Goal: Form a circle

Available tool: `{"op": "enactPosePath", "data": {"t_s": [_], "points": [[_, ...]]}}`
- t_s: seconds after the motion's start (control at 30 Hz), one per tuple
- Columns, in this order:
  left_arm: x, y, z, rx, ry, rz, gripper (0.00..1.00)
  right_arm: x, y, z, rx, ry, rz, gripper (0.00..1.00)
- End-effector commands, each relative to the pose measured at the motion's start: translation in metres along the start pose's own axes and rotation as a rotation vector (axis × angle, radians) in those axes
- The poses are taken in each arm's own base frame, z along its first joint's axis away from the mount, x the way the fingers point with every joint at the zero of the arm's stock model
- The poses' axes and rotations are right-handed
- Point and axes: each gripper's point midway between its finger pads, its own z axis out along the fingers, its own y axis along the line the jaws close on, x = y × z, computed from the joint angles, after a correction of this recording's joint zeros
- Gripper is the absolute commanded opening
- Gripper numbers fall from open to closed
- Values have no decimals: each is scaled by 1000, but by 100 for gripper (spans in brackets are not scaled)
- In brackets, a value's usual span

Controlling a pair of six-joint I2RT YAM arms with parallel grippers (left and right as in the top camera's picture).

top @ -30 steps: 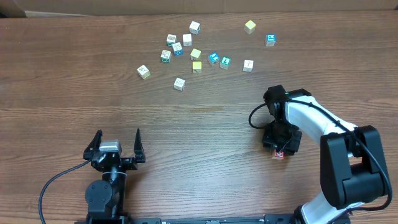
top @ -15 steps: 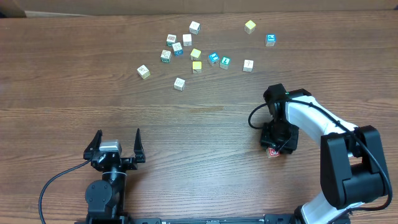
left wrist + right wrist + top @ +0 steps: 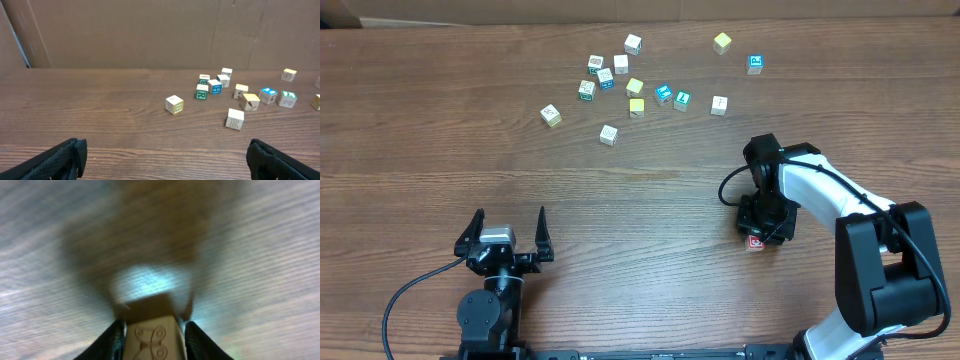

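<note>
In the last second my right claw (image 3: 154,332) has narrowed and nudged the red-marked block (image 3: 755,243) a little left, away from the near edge. The wrist view shows its fingers against both sides of the block, so I read it as being pushed along the bench, not carried. The other blocks (image 3: 608,134) lie scattered at the far side of the bench (image 3: 620,220) with no circle formed yet and a wide bare stretch between. My left claw (image 3: 510,216) sits wide open and empty at the near-left edge, well clear of that path.
</note>
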Motion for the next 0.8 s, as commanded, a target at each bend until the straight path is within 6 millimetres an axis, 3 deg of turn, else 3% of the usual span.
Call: {"op": "enactPosePath", "data": {"t_s": [0.0,0.37,0.43,0.6,0.77], "points": [[-1,-3,0,12,-10,18,100,-5,11,0,-57,-17,1,34],[-1,-3,0,12,-10,18,100,-46,40,-8,-184,-180,-18,34],[-1,-3,0,12,-10,18,99,-48,41,-8,-189,-189,-19,38],[-1,-3,0,12,-10,18,100,-43,38,-7,-174,-167,-26,51],[-1,-3,0,12,-10,18,100,-19,25,-2,-119,-74,-76,53]]}}
